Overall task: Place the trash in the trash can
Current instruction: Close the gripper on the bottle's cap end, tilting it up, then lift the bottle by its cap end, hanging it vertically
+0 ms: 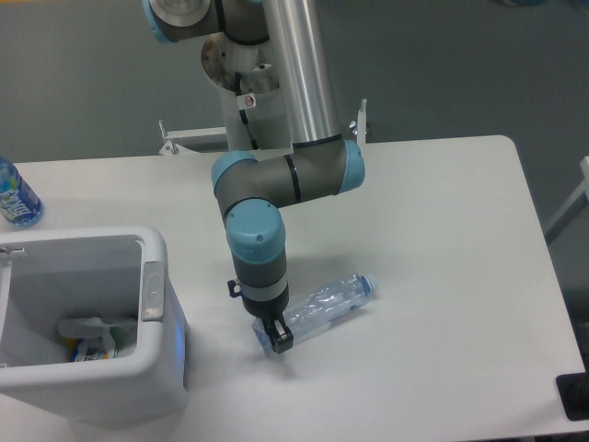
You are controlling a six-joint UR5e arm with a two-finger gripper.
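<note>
Gripper [276, 333], which we saw clamped on the base end of the clear bottle [322, 306] near the desk's [442, 230] front edge, next needed lifting toward the left-corner trash can [152, 368].
</note>
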